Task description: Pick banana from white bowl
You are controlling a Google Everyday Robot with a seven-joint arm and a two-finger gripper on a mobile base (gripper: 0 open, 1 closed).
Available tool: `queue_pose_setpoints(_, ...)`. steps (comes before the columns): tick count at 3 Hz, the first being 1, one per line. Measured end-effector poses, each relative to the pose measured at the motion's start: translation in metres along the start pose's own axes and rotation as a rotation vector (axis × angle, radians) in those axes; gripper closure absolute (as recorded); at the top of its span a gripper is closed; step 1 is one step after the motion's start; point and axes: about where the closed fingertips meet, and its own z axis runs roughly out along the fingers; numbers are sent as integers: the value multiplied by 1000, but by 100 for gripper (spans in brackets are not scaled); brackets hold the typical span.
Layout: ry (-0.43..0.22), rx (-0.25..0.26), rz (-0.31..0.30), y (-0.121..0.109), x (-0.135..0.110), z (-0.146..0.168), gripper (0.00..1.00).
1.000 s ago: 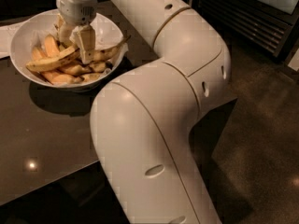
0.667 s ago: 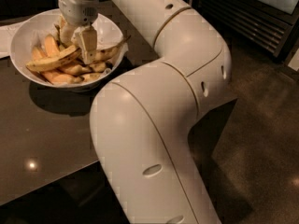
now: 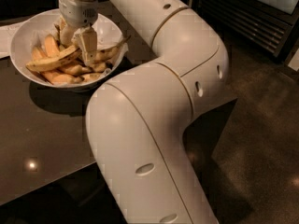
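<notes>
The white bowl (image 3: 23, 36) stands on the dark table at the upper left and holds several bananas. The long pale yellow banana (image 3: 49, 63) with brown speckles lies across the top of the pile, pointing up to the right. My gripper (image 3: 77, 43) reaches straight down into the bowl. Its two fingers (image 3: 87, 42) stand on either side of the banana's right end and are open. The banana still rests on the others. Smooth orange-tinted bananas (image 3: 56, 77) lie beneath and beside it.
The dark glossy table (image 3: 42, 139) carries the bowl, and its right edge runs under my arm. My bulky white arm (image 3: 154, 125) fills the middle of the view. A white sheet (image 3: 5, 38) lies left of the bowl. Dark floor and a cabinet (image 3: 261, 13) are at the right.
The gripper has stayed in nearly the same spot in the bowl. The bananas have not visibly moved.
</notes>
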Motion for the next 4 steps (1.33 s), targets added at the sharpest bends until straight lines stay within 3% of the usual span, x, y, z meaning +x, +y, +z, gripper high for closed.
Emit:
queue_pose_setpoints(2,-14,-22,-9,-2,0,11,32)
queue_pose_setpoints(4,14,-25,-7,0,2,9,73)
